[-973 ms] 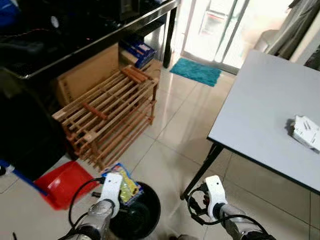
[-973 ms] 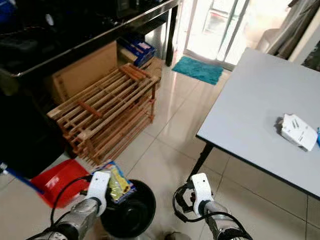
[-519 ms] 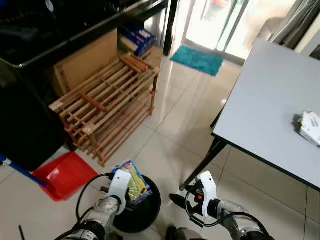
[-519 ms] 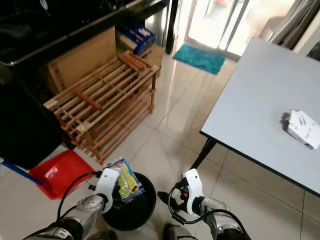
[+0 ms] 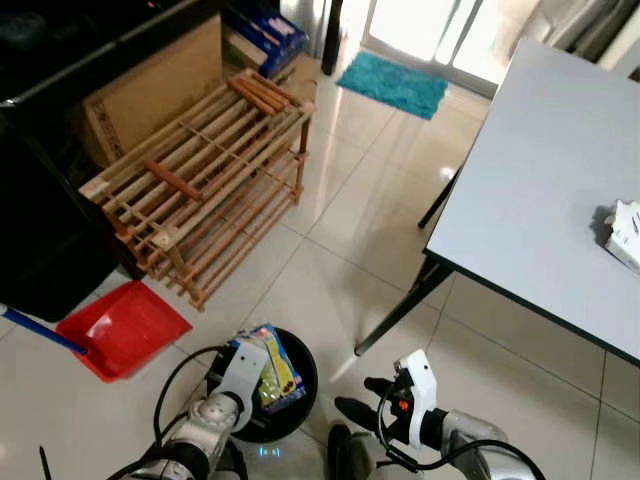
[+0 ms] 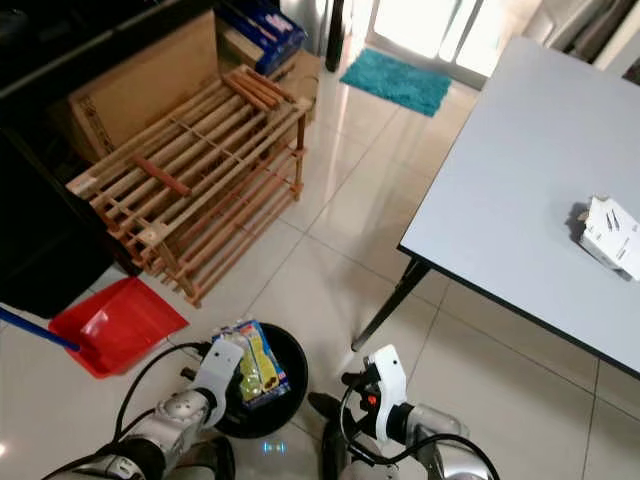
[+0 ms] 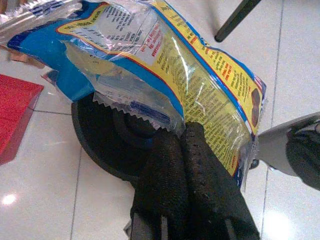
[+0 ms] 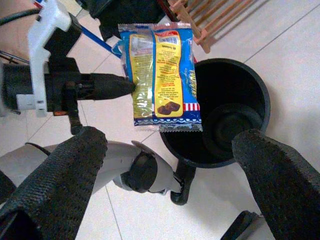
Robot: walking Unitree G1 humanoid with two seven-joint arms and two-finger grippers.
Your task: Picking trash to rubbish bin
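A blue and yellow snack wrapper [image 5: 272, 362] hangs over the mouth of the round black rubbish bin [image 5: 304, 368] on the tiled floor in front of me. My left gripper [image 7: 182, 137] is shut on the wrapper's lower edge, holding it above the bin [image 7: 100, 145]. In the right wrist view the wrapper [image 8: 162, 75] hangs upright over the bin's rim [image 8: 262, 95]. My right gripper [image 5: 358, 397] is open and holds nothing, low beside the bin on its right.
A red dustpan [image 5: 120, 330] lies left of the bin. A wooden slatted rack [image 5: 200, 185] and a cardboard box [image 5: 150, 95] stand behind. A grey table [image 5: 540, 190] with a white box [image 5: 625, 230] is on the right, its black leg [image 5: 400, 310] near the bin.
The camera has tilted down and shifted forward. My left gripper has kept the wrapper over the bin's mouth. The right gripper's black fingers have come into sight.
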